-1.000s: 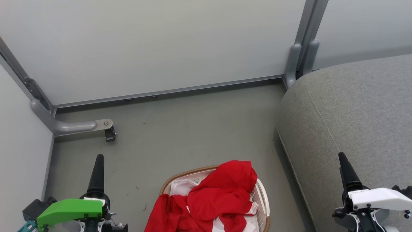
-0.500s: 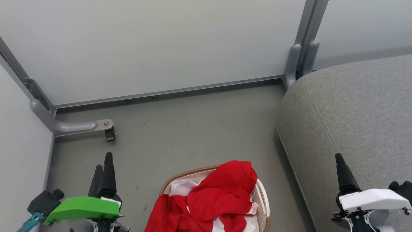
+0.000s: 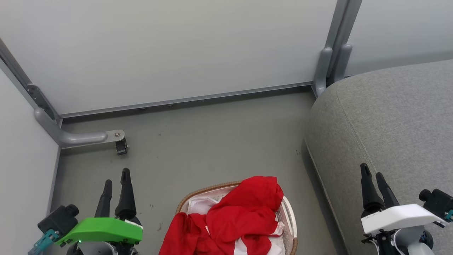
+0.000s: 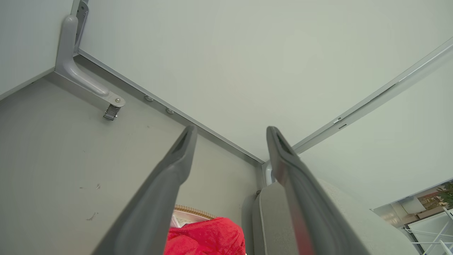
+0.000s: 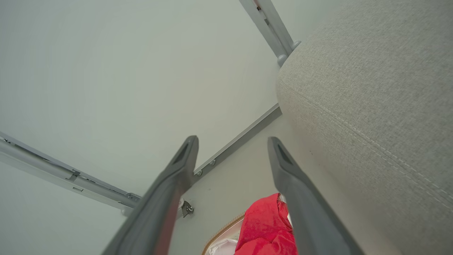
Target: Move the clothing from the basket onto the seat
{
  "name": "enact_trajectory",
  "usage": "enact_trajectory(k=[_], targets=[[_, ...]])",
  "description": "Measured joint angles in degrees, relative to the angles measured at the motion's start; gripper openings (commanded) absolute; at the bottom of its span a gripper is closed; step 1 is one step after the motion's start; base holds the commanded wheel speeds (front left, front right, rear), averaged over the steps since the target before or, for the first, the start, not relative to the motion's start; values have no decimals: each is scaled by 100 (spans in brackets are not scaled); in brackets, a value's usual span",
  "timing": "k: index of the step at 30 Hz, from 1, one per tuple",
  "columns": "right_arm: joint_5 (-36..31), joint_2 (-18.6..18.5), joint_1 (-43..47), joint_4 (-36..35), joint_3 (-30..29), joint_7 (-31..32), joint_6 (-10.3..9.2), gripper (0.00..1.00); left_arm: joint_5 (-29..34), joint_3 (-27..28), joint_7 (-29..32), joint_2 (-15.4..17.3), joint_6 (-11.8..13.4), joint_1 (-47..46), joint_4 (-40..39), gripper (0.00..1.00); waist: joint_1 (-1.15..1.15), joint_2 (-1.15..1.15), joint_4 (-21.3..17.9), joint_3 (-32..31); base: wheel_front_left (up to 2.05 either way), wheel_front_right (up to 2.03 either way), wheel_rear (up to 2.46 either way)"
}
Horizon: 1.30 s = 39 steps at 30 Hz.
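On floor (image 3: pixel 212 141): basket (image 3: pixel 201 193) holds clothing (image 3: pixel 244 212), spilling over | left gripper (image 3: pixel 116 176), right gripper (image 3: pixel 371 170): spread wide, empty

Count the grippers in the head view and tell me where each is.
2. The left gripper is above the floor, left of the basket; the right gripper is over the seat.

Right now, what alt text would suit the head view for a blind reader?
Bright red fabric clothing with white trim spills from a small cream plastic basket with a brown woven rim. A large light grey upholstered seat stands to its right. The open left gripper and right gripper flank the basket.
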Motion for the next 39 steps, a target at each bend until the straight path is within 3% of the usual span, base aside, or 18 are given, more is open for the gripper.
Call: enact_trajectory(k=[18, 39], targets=[[-1490, -18, 46, -55, 147, -281, 0, 100, 1134, -146, -272, 5, 141, 32, 92, 100, 0, 0, 52, 47, 0, 0, 0], [-2619, -34, 82, -13, 243, -569, 0, 100, 2103, -263, -559, 11, 160, 50, 264, 100, 0, 0, 119, 93, 0, 0, 0]])
